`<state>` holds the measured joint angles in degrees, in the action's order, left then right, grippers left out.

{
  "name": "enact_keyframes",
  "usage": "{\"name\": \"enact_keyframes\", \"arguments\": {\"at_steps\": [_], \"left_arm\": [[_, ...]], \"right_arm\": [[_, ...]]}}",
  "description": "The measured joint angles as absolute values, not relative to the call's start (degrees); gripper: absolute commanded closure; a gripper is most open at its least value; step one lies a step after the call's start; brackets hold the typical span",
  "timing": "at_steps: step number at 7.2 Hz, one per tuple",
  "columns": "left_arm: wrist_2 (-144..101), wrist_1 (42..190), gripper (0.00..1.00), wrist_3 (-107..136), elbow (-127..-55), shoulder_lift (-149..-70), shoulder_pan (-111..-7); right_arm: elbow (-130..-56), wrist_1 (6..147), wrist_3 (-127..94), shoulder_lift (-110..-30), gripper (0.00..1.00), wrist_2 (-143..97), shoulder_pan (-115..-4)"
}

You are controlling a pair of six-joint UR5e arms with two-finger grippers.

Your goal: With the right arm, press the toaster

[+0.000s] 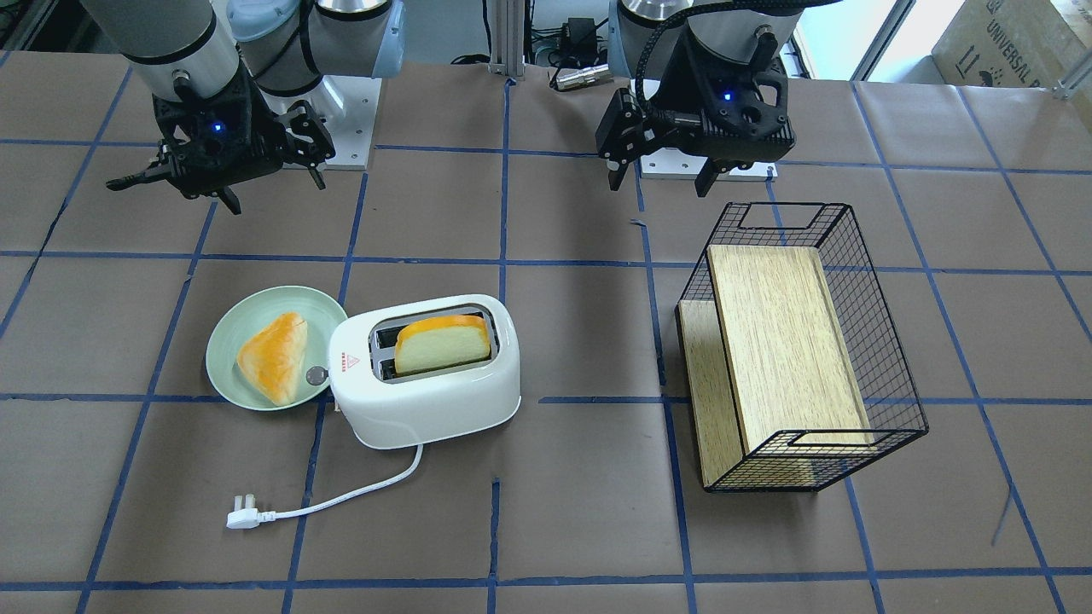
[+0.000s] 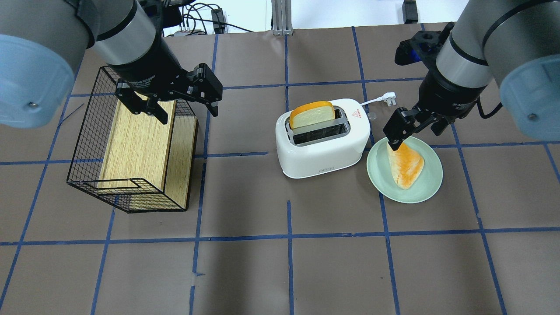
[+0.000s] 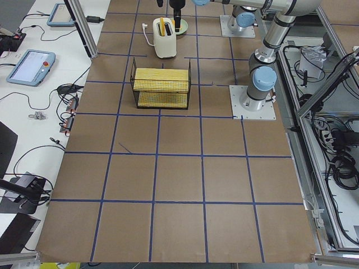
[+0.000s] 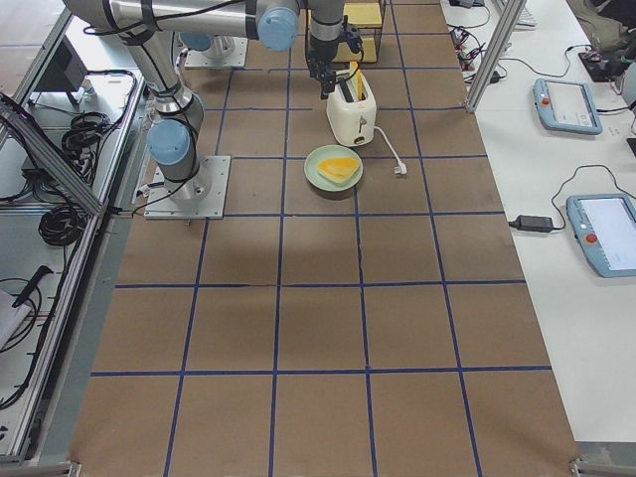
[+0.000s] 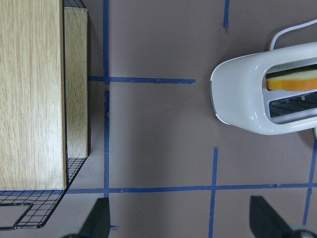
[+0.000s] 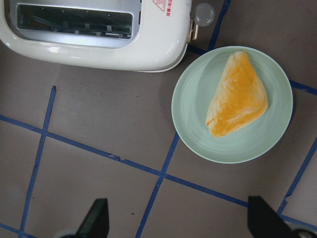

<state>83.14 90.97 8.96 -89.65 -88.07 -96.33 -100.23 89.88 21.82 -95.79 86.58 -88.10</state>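
The white toaster stands mid-table with a bread slice upright in one slot. Its grey lever knob sticks out of the end that faces the plate. My right gripper is open and empty, raised above the table over the plate's edge beside the toaster's lever end. In the right wrist view the two fingertips stand wide apart below the plate. My left gripper is open and empty, hovering by the wire basket.
A pale green plate with a bread piece sits just beside the toaster's lever end. The toaster's cord and plug lie on the table. A black wire basket holding wooden boards lies tilted on my left side.
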Motion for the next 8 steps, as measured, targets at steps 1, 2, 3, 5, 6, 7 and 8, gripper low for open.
{"name": "enact_keyframes", "arguments": {"at_steps": [1,2,3,5,6,7,8], "left_arm": [[83.1,91.0,0.00,9.0,-89.6,-88.1,-96.3],[83.1,91.0,0.00,9.0,-89.6,-88.1,-96.3],[83.1,91.0,0.00,9.0,-89.6,-88.1,-96.3],[83.1,91.0,0.00,9.0,-89.6,-88.1,-96.3],[83.1,91.0,0.00,9.0,-89.6,-88.1,-96.3],[83.1,91.0,0.00,9.0,-89.6,-88.1,-96.3],[83.1,91.0,0.00,9.0,-89.6,-88.1,-96.3]], "right_arm": [[-100.3,89.9,21.9,-95.8,0.00,86.6,-88.1],[-100.3,90.0,22.0,-95.9,0.00,86.6,-88.0],[-100.3,90.1,21.9,-95.9,0.00,86.6,-88.1],[-100.3,90.1,21.9,-95.9,0.00,86.6,-88.1],[-100.3,90.0,23.6,-95.9,0.01,86.6,-88.0],[-100.4,91.0,29.6,-95.8,0.01,86.6,-87.4],[-100.4,93.5,39.7,-95.2,0.01,86.6,-86.0]]}}
